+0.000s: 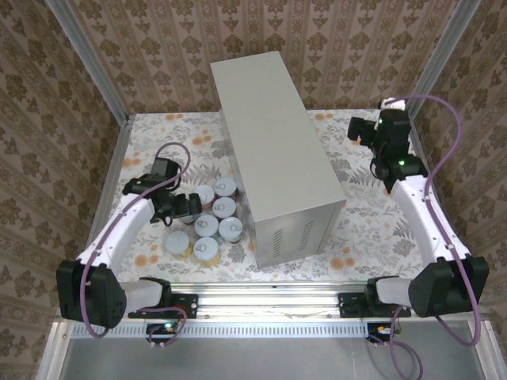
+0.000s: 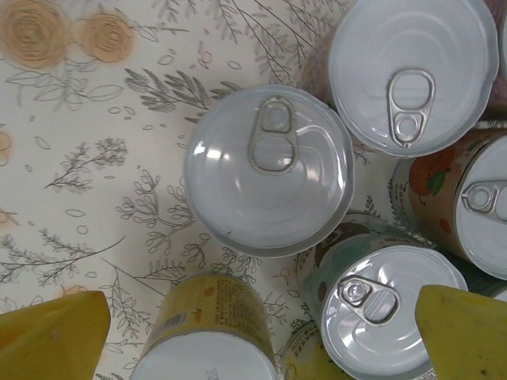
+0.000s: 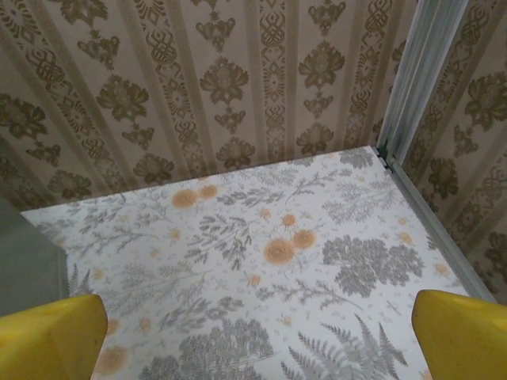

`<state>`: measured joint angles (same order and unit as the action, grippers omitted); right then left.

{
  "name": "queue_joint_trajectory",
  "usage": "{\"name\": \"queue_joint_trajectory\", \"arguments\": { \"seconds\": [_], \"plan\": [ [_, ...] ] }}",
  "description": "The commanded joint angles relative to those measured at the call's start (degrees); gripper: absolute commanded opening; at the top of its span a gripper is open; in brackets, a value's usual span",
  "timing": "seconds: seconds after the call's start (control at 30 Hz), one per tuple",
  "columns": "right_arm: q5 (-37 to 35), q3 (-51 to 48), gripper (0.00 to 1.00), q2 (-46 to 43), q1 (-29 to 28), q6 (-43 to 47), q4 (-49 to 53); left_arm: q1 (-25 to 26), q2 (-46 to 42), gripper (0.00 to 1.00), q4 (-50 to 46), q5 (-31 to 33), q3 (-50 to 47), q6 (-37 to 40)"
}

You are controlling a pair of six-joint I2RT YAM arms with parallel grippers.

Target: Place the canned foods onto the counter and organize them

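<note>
Above the cans, left claw gapes wide, seemingly touching nothing.

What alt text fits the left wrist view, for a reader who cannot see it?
Looking straight down, the open left gripper hovers over a cluster of cans with silvery pull-tab lids standing on a floral cloth. Its yellow fingertips frame the bottom corners, with a yellow-labelled can between them.

The cans cluster on the cloth left of the counter.
</note>
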<state>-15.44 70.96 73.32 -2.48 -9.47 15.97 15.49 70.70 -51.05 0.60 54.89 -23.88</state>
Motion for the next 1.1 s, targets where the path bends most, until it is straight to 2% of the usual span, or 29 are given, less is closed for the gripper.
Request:
{"name": "queue_joint_trajectory", "arguments": {
  "seconds": [0.0, 0.07, 0.2, 0.33, 0.63, 0.83, 0.93, 1.07],
  "plan": [
    [3.43, 8.65, 1.00, -1.63, 0.22, -0.42, 18.87, 1.22, 2.12, 1.00, 0.04, 0.86, 1.71, 1.76],
    [7.78, 13.11, 1.00, -2.31, -0.01, 1.76, 23.36, 1.74, 3.39, 1.00, 0.94, 1.30, 1.70, 1.80],
    [11.84, 22.12, 1.00, -3.34, -1.66, 3.22, 32.91, 1.83, 5.18, 1.00, 2.63, 2.45, 1.53, 1.30],
    [17.94, 30.94, 1.00, -3.13, -6.33, 3.58, 40.93, 1.83, 6.86, 1.00, 3.91, 3.09, 1.43, 1.07],
    [18.36, 47.31, 1.00, 1.73, -24.49, 9.01, 55.97, 1.49, 10.25, 1.00, 6.72, 4.36, -0.16, 0.54],
    [18.41, 52.84, 1.00, 4.25, -33.81, 11.90, 60.18, 0.43, 10.71, 1.00, 9.77, 3.67, -2.06, -0.09],
    [18.72, 54.09, 1.00, 4.88, -37.12, 12.70, 60.65, 0.16, 11.29, 1.00, 10.12, 3.61, -2.62, -0.33],
    [18.27, 55.03, 1.00, 5.50, -38.66, 13.08, 60.80, 0.07, 10.78, 0.99, 11.69, 2.94, -4.62, -0.52]
  ]
}}
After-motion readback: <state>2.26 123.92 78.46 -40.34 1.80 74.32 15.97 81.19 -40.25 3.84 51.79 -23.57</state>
